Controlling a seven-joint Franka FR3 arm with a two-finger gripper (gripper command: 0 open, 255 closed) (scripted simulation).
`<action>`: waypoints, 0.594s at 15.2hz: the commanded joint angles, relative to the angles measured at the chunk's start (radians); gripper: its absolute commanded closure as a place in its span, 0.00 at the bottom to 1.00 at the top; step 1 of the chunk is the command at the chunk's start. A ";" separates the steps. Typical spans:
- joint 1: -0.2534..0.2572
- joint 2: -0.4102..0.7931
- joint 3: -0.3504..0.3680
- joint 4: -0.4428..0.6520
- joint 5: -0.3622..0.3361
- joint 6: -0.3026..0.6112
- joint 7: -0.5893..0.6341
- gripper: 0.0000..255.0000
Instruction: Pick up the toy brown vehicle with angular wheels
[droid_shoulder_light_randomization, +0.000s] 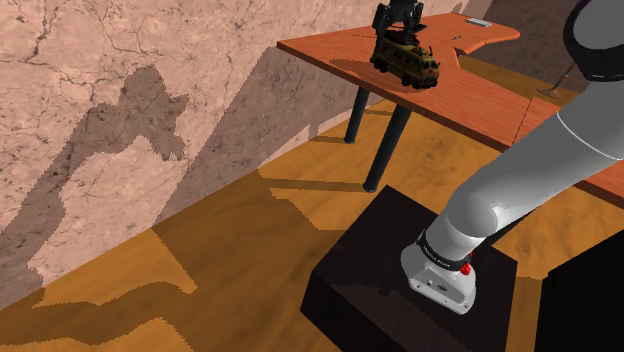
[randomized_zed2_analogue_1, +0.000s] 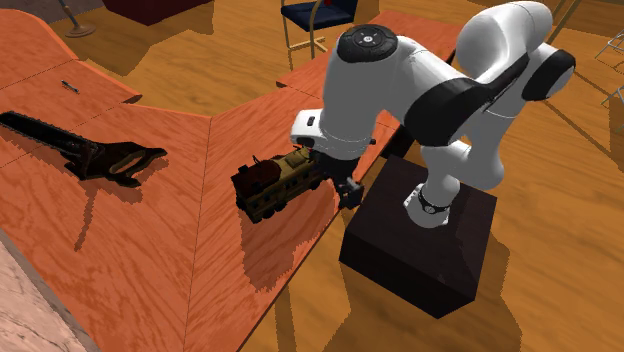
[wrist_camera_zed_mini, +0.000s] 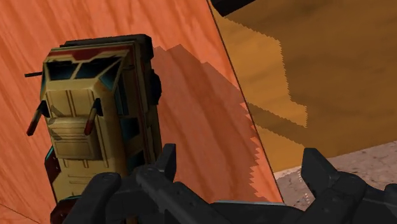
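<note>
The toy vehicle (droid_shoulder_light_randomization: 405, 58) is tan-brown with dark wheels and stands upright on the orange wooden table (droid_shoulder_light_randomization: 470, 95), close to its edge. In the second exterior view the vehicle (randomized_zed2_analogue_1: 278, 183) lies just under my white hand. My black gripper (droid_shoulder_light_randomization: 400, 24) hovers right above and beside it. In the wrist view the vehicle (wrist_camera_zed_mini: 95, 121) sits outside the left finger (wrist_camera_zed_mini: 167, 160), not between the fingers. The gripper (wrist_camera_zed_mini: 242, 167) is open, and between its fingers I see only bare table and the table's edge. The gripper (randomized_zed2_analogue_1: 340, 183) hangs at the table edge.
A long black chainsaw-like tool (randomized_zed2_analogue_1: 85, 152) lies further along the table, with a small pen-like item (randomized_zed2_analogue_1: 68, 86) beyond it. The dark stand (randomized_zed2_analogue_1: 420, 245) sits on the wood floor beside the table. A blue chair (randomized_zed2_analogue_1: 312, 14) stands behind, and a marbled wall (droid_shoulder_light_randomization: 120, 120) borders the floor.
</note>
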 joint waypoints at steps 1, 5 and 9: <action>-0.021 0.072 -0.028 0.100 0.006 -0.038 -0.008 0.00; -0.067 0.211 -0.083 0.284 0.029 -0.104 -0.023 0.00; -0.132 0.369 -0.138 0.506 0.072 -0.192 -0.046 0.00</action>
